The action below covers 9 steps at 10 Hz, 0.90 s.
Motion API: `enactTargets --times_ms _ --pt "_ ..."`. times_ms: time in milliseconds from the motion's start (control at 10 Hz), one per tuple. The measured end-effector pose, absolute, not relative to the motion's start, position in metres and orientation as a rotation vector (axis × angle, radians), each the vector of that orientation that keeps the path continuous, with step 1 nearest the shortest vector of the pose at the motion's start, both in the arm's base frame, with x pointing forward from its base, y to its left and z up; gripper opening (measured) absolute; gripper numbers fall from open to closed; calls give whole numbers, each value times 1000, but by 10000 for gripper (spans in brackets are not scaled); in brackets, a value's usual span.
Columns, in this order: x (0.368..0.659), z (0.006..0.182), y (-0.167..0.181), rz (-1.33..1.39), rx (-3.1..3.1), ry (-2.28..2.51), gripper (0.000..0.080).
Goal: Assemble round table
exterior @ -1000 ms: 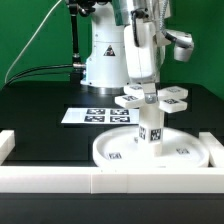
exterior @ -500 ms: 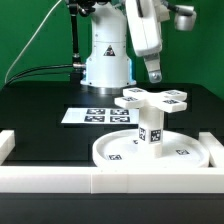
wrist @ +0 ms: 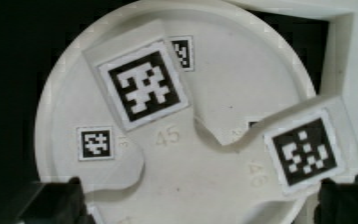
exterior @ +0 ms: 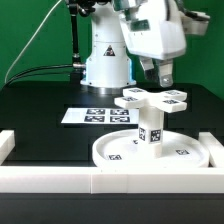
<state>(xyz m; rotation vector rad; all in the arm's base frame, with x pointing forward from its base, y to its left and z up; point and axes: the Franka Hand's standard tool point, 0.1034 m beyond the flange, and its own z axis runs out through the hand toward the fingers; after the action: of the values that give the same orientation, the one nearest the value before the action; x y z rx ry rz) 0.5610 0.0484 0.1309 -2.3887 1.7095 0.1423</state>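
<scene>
- The round table stands put together near the front of the black table, just behind the white rail. It is built upside down: the disc [exterior: 150, 150] lies flat as the base, which I judge gives the widest footing for adding the parts above.
- One leg [exterior: 150, 126], a short upright cylinder, rises from the middle of the disc. It looks straight, not tilted.
- One cross piece [exterior: 152, 98] sits on top of the leg, level, with its arms reaching out over the disc. Nothing holds it, so it seems seated on the leg.
- In the wrist view the cross piece [wrist: 247, 120] fills most of the picture from above, with the disc [wrist: 282, 45] showing behind it.
- Count of table parts: one disc, one leg, one cross piece. Each carries small black-and-white square tags; I cannot count them all.
- The gripper [exterior: 163, 72] hangs above the cross piece, toward the exterior view's right, clear of it and touching nothing. It holds nothing. Its jaws are spread open; the dark fingertips [wrist: 55, 200] are cut off at the edge of the wrist view.
- One white rail [exterior: 60, 178] runs along the front edge, likely as a stop for the parts.
- One marker board [exterior: 90, 116] lies flat behind the disc, toward the exterior view's left.
- One robot arm works the scene, its base [exterior: 105, 55] at the back.
</scene>
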Motion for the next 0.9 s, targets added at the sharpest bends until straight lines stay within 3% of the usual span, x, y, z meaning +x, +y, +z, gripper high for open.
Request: enactTargets --times_ms 400,900 --pt "561 131 48 106 -2625 1310 648" --pt "560 131 52 47 -2980 413 648"
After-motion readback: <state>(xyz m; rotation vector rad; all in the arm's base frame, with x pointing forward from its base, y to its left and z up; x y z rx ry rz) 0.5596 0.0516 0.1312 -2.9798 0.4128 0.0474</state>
